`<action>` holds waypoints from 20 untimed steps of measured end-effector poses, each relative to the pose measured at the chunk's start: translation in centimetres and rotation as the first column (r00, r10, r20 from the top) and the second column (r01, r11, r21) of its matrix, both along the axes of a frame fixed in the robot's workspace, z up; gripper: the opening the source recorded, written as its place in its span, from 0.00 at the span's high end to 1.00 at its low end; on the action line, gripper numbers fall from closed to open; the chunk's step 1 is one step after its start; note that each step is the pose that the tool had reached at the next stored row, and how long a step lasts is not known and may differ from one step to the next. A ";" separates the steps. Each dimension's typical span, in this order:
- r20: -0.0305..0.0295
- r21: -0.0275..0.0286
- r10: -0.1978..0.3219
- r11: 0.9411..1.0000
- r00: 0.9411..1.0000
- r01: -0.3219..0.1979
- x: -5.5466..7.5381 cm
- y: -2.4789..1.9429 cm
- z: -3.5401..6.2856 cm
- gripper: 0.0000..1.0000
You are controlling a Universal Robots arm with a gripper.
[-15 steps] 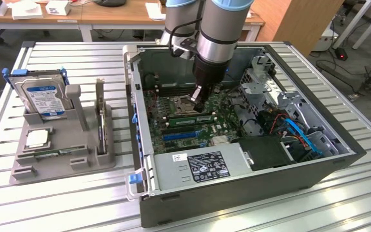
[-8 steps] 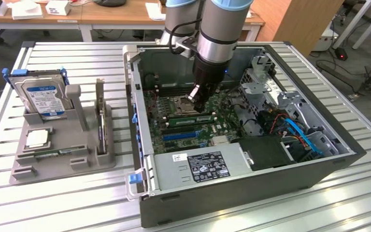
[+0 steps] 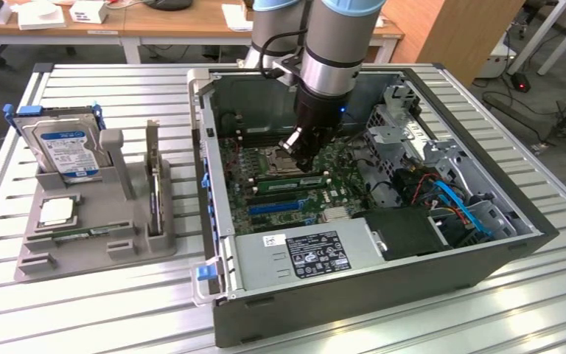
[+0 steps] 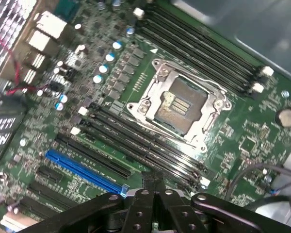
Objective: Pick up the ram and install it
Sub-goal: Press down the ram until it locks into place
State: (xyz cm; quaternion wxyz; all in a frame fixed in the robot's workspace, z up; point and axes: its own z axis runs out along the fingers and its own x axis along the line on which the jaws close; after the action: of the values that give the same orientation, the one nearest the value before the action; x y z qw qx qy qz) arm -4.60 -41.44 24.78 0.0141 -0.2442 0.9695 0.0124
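The ram (image 3: 291,182) is a narrow green stick standing on edge in a memory slot of the motherboard (image 3: 263,158), just beside the processor socket (image 3: 275,164). My gripper (image 3: 299,161) hangs inside the open computer case, right above the stick's middle; whether it touches the stick I cannot tell. In the wrist view the black fingertips (image 4: 161,187) are pressed together, so the gripper (image 4: 155,183) is shut, over the rows of black memory slots (image 4: 136,143) next to the processor socket (image 4: 177,107). No stick shows between the fingers.
The case (image 3: 362,295) lies open on a slatted metal table (image 3: 116,310); its walls, the power supply (image 3: 303,254) and cables (image 3: 460,206) hem in the arm. At the exterior view's left a grey holder (image 3: 130,247) carries a hard drive (image 3: 67,151) and an upright card (image 3: 152,173).
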 end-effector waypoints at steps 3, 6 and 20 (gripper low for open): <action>0.000 0.000 -0.051 0.999 0.999 0.051 0.0 0.00 0.00 0.91; 0.000 0.000 -0.102 0.995 0.995 0.102 0.0 0.00 0.00 0.91; 0.000 0.000 -0.335 0.942 0.942 0.335 0.0 0.00 0.00 0.91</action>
State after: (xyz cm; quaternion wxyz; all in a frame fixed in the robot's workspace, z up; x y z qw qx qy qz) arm -4.60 -41.44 24.78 0.0160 -0.0761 0.9969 0.0099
